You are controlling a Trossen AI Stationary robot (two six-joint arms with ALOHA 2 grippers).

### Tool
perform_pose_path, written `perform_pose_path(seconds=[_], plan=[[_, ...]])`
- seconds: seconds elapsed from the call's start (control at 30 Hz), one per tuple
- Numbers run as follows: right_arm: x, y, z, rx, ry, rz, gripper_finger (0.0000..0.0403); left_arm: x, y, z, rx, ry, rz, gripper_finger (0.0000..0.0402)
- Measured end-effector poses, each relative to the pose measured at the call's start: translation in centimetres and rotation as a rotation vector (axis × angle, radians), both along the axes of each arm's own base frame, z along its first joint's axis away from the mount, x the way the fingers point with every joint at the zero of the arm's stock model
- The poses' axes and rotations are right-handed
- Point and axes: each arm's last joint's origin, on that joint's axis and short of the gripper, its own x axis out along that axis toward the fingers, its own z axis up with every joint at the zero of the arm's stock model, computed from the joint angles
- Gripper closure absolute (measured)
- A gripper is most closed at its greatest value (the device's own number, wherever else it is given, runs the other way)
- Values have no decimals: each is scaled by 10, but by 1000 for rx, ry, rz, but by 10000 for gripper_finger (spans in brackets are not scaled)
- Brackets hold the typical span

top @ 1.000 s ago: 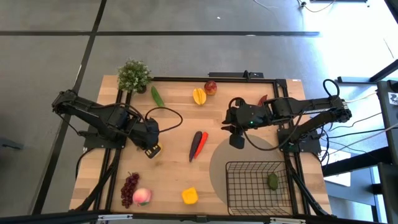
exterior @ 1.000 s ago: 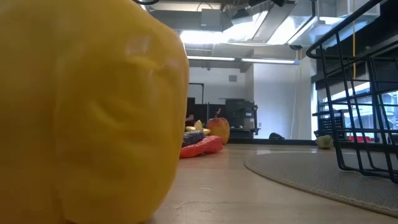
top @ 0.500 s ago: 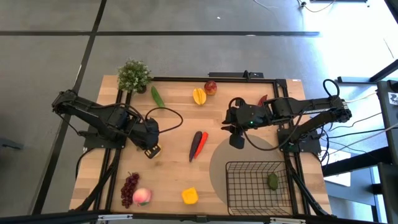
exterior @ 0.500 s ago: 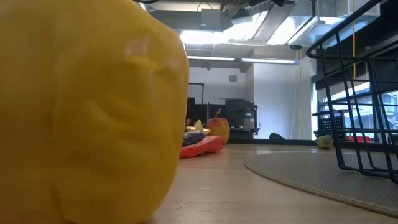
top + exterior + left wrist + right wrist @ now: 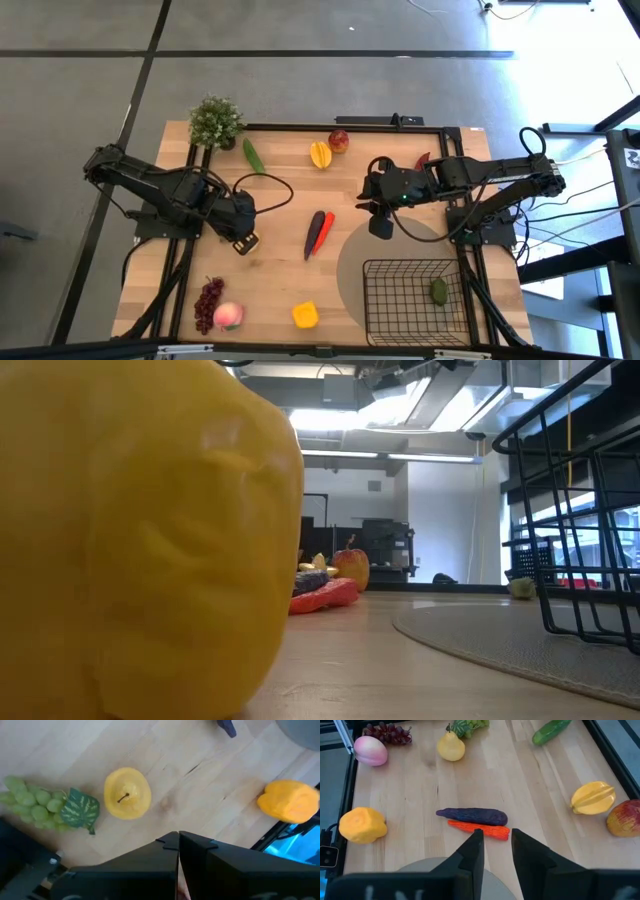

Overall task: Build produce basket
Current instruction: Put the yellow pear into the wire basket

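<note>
Judging by the layout, the basket-filling had barely begun: the wire basket [image 5: 412, 298] sat at the worktop's near right corner on a grey mat [image 5: 352, 258] with only 1 green item [image 5: 438, 290] inside, while the rest of the produce lay scattered. The right claw [image 5: 380, 226] hovered over the mat's edge, fingers slightly parted and empty, pointing toward the purple and red chilies [image 5: 475, 820]; its next move probably called for lowering onto 1 of them. The left claw [image 5: 246, 241] hung at mid-left, shut on nothing.

The left wrist view showed a yellow pear-like fruit [image 5: 127, 793] and green grapes [image 5: 30, 802] beneath that arm. The right wrist view gave the clearest look at the peach [image 5: 370, 750], purple grapes [image 5: 387, 731], cucumber [image 5: 551, 731], star fruit and apple [image 5: 625, 818]. The low view was mostly blocked by the yellow pepper [image 5: 140, 540] close to its lens.
</note>
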Motion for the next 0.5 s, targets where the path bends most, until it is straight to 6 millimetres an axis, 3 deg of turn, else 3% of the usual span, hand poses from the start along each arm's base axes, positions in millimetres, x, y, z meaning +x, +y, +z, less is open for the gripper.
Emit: perform_pose_path(seconds=[0.23, 0.37, 0.5], plan=[[0, 0, 0, 1, 0, -1, 313, -2, 1, -1, 25, 24, -18, 327], [0, 0, 0, 1, 0, 0, 313, -3, 3, -16, 82, 55, -8, 291], [0, 0, 0, 0, 0, 1, 313, -2, 4, -27, 118, 60, -33, 280]])
